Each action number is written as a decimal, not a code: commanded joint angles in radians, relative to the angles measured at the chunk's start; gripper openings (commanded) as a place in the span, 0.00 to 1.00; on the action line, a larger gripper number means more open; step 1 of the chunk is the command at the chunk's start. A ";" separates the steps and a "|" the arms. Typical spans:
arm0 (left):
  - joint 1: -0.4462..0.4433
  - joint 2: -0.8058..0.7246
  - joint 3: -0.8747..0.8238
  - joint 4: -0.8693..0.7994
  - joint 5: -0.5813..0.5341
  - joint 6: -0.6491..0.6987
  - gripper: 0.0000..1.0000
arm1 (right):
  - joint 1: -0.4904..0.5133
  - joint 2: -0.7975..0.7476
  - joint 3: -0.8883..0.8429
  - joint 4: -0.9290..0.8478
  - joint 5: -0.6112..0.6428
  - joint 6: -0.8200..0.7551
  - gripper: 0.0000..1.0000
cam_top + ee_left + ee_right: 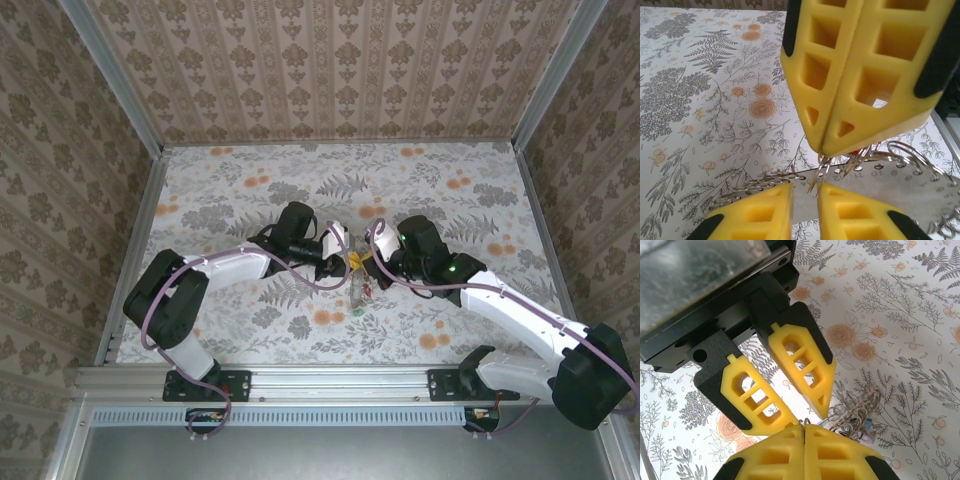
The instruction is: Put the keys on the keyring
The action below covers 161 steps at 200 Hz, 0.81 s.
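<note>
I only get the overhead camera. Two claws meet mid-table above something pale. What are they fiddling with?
Observer: The left wrist camera shows the right claw pinched shut on a thin wire loop.
Visitor: A loop on what?
Observer: It sits at the rim of the keyring, a flat grey disc marked with numbers near its edge.
Visitor: And the left claw?
Observer: From the right wrist camera, the left claw has its fingers apart.
</note>
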 commanded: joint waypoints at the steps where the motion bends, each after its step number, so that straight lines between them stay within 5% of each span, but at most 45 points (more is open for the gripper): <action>1: 0.000 -0.020 0.027 -0.019 0.022 0.008 0.20 | 0.003 -0.002 0.036 0.009 -0.029 -0.014 0.00; 116: -0.009 0.003 0.080 -0.114 0.041 0.064 0.25 | 0.003 0.002 0.039 0.013 -0.033 -0.014 0.00; 161: -0.012 0.002 0.080 -0.132 0.041 0.077 0.07 | 0.003 -0.004 0.032 0.013 -0.027 -0.010 0.00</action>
